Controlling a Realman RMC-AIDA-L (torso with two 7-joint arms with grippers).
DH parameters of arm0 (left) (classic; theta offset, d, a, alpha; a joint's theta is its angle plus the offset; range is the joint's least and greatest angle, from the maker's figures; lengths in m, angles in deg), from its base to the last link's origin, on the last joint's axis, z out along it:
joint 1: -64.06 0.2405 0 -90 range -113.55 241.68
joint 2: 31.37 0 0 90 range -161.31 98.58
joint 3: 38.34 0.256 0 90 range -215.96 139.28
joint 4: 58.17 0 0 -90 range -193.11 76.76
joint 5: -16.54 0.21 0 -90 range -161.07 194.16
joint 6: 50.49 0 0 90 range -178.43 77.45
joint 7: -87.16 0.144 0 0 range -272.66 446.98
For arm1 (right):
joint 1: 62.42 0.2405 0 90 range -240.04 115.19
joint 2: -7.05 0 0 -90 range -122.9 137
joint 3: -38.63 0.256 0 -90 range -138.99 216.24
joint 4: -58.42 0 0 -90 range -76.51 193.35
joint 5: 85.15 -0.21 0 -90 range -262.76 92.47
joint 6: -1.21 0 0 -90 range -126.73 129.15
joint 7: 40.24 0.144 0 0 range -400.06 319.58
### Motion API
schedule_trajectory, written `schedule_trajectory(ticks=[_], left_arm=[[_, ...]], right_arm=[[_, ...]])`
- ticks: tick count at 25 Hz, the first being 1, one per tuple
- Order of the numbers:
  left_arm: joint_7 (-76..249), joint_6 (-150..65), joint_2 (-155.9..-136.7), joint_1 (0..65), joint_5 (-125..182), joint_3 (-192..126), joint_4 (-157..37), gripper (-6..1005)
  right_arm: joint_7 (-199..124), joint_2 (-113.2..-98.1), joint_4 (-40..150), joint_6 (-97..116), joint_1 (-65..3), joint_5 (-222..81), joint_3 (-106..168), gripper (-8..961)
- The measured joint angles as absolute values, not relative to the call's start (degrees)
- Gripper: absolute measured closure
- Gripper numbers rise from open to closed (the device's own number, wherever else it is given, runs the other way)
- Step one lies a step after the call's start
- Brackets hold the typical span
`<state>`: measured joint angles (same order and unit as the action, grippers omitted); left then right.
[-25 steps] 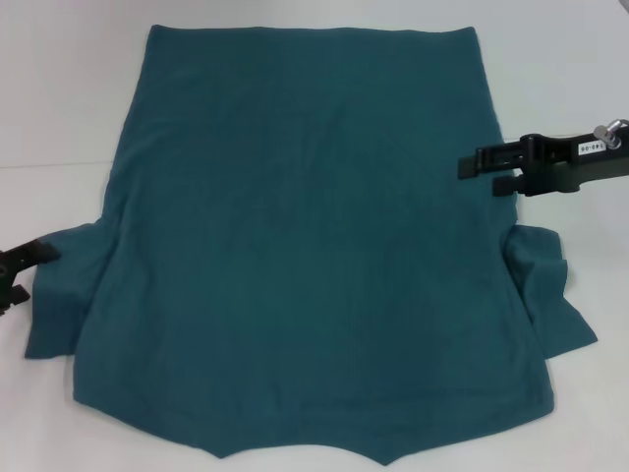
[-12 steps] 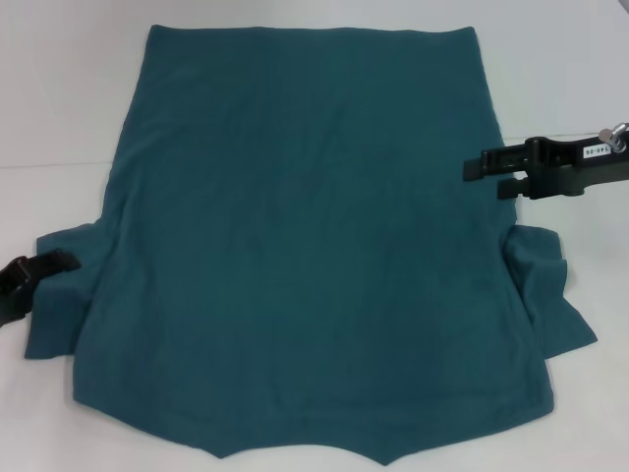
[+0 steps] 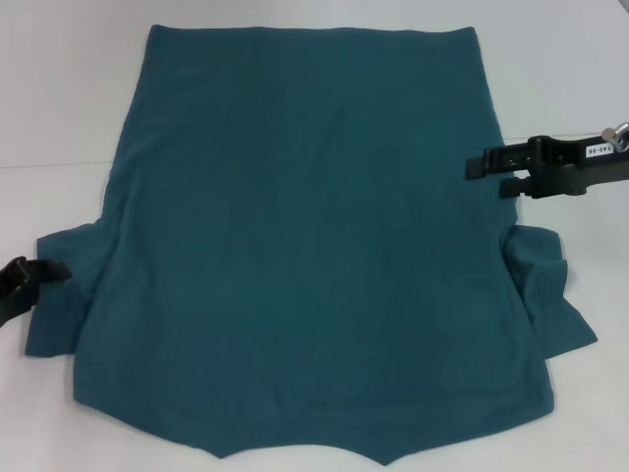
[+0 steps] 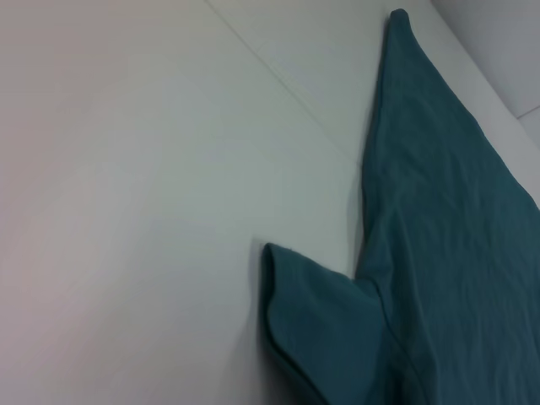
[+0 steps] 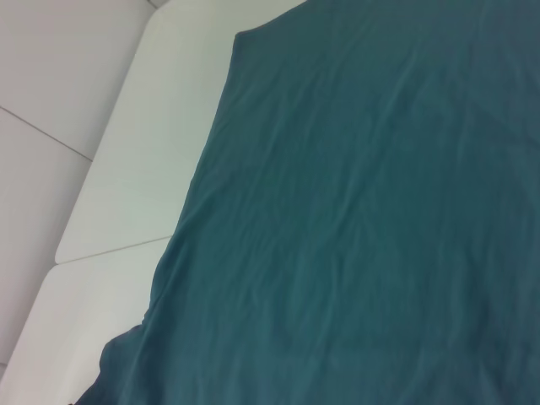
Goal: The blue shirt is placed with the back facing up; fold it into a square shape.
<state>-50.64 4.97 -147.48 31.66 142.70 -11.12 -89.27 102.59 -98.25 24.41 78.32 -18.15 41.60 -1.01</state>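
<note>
Shirt (image 3: 305, 236) spread flat, back up, for folding – left gripper (image 3: 39, 275) at sleeve (image 3: 64, 295), right gripper (image 3: 491, 172) over side edge, both jaws apart, nothing clamped yet

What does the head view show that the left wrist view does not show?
Only the head view shows the whole blue shirt lying flat, both sleeves, the left end effector at the left sleeve, and the right end effector over the shirt's right edge. Only the left wrist view shows the left sleeve close up. Both show the shirt on the white table.
</note>
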Motion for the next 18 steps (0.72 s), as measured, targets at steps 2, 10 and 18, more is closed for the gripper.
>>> schedule_trajectory(ticks=[2,10,18], left_arm=[[-50.53,5.02,-147.46,31.64,142.76,-11.08,-89.38,472],[-50.27,5.07,-147.4,31.69,145.14,-9.7,-90.74,798],[-50.16,6.95,-147.23,31.52,151.23,-4.33,-98.55,996]], right_arm=[[102.59,-98.25,24.41,78.49,-18.14,41.59,-0.68,130],[102.59,-98.36,24.41,78.71,-18.12,41.6,0.03,131],[102.59,-98.41,24.79,78.6,-18.12,41.93,-0.25,131]])
